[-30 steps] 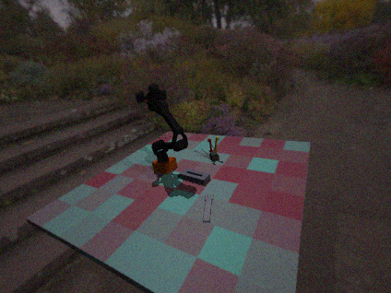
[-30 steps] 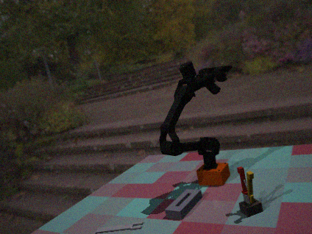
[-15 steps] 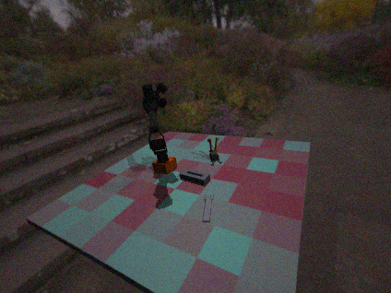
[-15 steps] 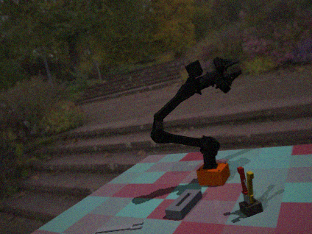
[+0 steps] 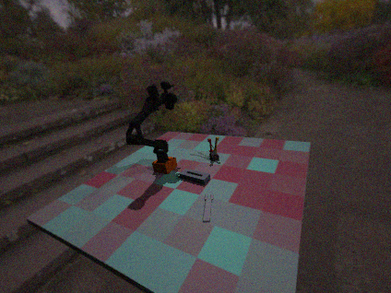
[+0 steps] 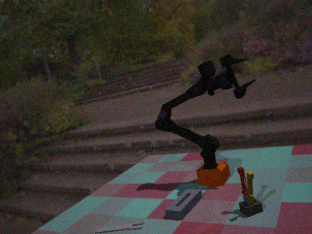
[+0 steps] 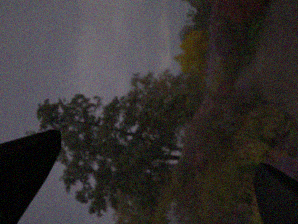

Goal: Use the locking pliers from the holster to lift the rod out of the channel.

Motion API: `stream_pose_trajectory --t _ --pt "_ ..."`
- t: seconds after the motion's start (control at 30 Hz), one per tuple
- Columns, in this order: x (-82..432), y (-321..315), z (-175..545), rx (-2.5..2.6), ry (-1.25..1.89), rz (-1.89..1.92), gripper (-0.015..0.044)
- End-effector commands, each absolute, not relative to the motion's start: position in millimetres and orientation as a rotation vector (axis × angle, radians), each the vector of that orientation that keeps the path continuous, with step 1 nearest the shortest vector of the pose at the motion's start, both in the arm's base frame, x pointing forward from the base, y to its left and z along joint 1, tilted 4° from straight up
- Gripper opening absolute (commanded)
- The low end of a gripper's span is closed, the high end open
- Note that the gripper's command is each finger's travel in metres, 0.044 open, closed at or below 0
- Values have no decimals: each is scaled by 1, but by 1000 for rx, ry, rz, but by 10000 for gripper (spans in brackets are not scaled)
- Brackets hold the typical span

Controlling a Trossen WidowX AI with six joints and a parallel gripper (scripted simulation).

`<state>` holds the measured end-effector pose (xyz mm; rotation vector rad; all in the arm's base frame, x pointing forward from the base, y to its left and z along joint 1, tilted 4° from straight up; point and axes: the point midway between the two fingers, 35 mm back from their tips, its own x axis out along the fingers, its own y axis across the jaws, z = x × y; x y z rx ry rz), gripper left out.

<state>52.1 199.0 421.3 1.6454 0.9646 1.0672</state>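
"Red and yellow handles, standing upright and spread in a narrow V: where are the pliers [image 5: 215, 148] [image 6: 250, 182]?"

"In a small dark holster [image 5: 214, 158] [image 6: 251, 210] on the bench [image 5: 272, 184] [image 6: 136, 178]; their lower end is hidden inside it."

"And beside them?"

"A long grey block [image 5: 203, 180] [image 6: 178, 210], apart from the holster, with a dark slot along its top. Whether the rod lies in that slot is too dim to tell."

"Can you read any brand or label?"

"The picture is too dark and grainy to make out lettering on the handles, holster or block."

"Where is the arm?"

"The black arm [image 5: 148, 108] [image 6: 185, 97] rises from an orange base [image 5: 159, 167] [image 6: 213, 176] near the block. Its jaws [image 5: 172, 93] [image 6: 250, 70] [image 7: 159, 150] are high above the bench, wide apart, with nothing between them. The wrist view looks past both dark fingers to trees and grey sky."

"What covers the bench?"

"Patches of turquoise, crimson and greyish pink. A thin forked outline [image 5: 206, 209] [image 6: 119, 228] lies on it, beyond the block from the holster."
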Motion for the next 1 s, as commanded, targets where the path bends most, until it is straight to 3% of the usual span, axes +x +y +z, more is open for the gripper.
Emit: stream_pose_trajectory --t 0.0,0.43,0.97 --pt "128 202 399 1315 490 899 440" --pt "229 153 369 809 108 551 440" --pt "312 17 327 72 -54 49 440"
